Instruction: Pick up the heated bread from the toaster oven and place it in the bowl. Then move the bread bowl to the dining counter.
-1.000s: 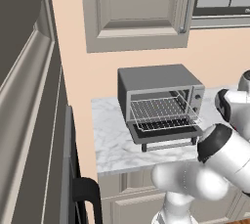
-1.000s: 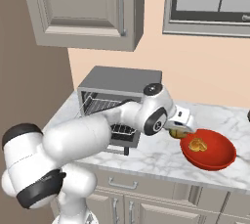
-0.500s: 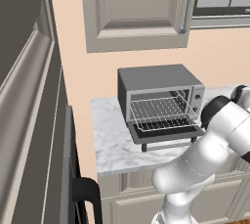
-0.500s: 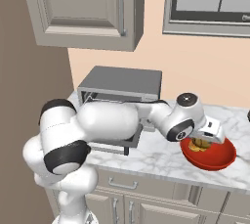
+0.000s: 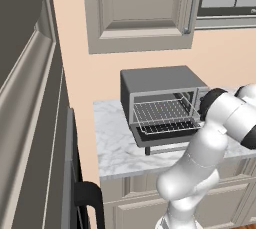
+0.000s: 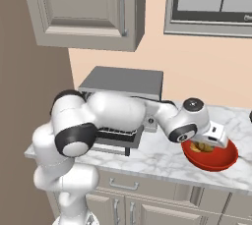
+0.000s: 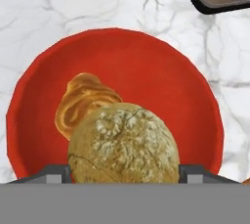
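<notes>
At bottom centre of the hand view, hand (image 7: 124,171) pinches the heated bread (image 7: 123,142) directly over the bowl (image 7: 185,91), likely positioned for release beside the orange food piece (image 7: 80,103). Beyond, marble table (image 7: 73,3); toaster oven (image 5: 160,104) door open.

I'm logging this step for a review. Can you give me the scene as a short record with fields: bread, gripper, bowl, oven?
bread: round, golden-brown, held between the fingertips, directly above the bowl
gripper: shut on the bread, over the bowl
bowl: red, on the marble counter right of the oven; already holds an orange-yellow food piece
oven: door down, wire rack bare
stage: bread not yet released
</notes>
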